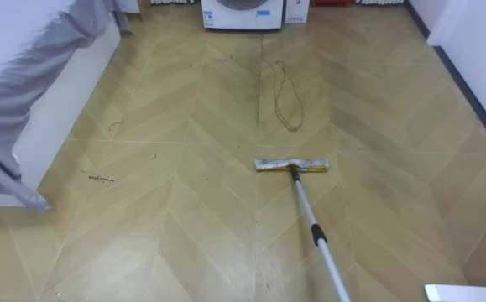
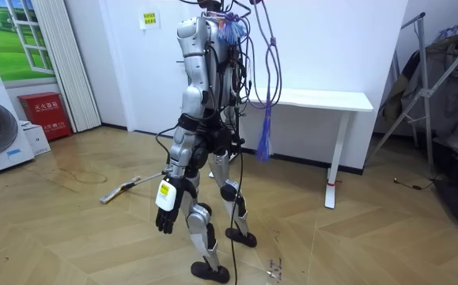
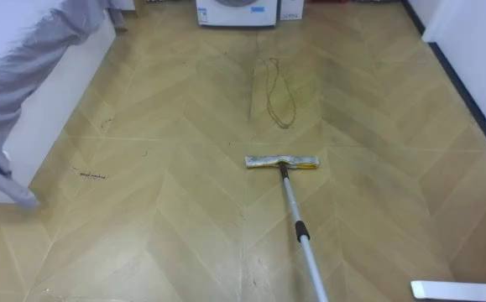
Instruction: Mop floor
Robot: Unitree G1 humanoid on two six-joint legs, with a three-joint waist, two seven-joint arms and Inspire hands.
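The left hand [image 2: 165, 214] hung beside the thigh, fingers [image 2: 164, 227] relaxed and holding nothing. The mop [image 1: 291, 165] lay head-flat on the floor [image 1: 184, 235] ahead. Its handle [image 1: 314, 231] ran back toward the robot's right; what held it could not be told. Strokes should probably keep the head flat and skirt the cord loop [image 1: 286, 96]. Print on the wall notice [image 2: 149, 19] and red box [image 2: 45, 115] was illegible.

Got the mop [image 1: 291, 165] flat on the floor [image 1: 184, 210] straight ahead, pole running back to the lower right, and a loop of cord [image 1: 286, 96] lying beyond its head. Further back a washing machine [image 1: 243, 13] at the far end, cloth-draped furniture [image 1: 49, 92] along the left, wall [image 1: 478, 50] on the right.
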